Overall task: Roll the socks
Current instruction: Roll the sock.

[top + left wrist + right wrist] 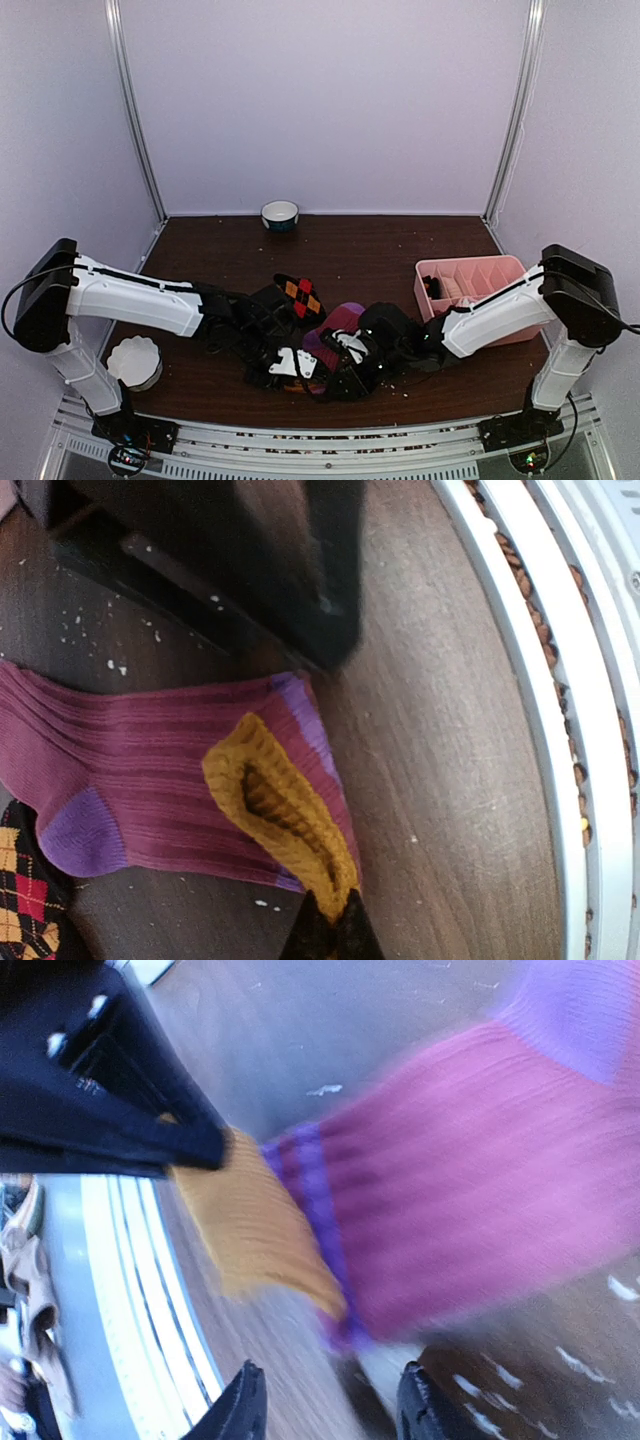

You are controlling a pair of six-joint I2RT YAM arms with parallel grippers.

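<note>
The purple-magenta sock lies flat and stretched out on the table near the front edge, at about mid-width, between the two grippers. Its orange end is lifted into a fold and its purple heel patch lies just beside the black argyle sock, which rests slightly farther back and to the left. The left gripper is closed on the tip of the orange end, the fabric pinched between its dark fingertips. The right gripper hovers just over the same end with its jaws spread apart, holding nothing. The table is dark brown wood with a visible grain, sprinkled with pale crumbs around the socks. A white rail runs along its near edge. A pink divided tray sits on the right, a small bowl stands at the back against the wall, and a white fluted cup sits at the front left. Pale lilac walls enclose the table on three sides, with metal uprights in the back corners.
</note>
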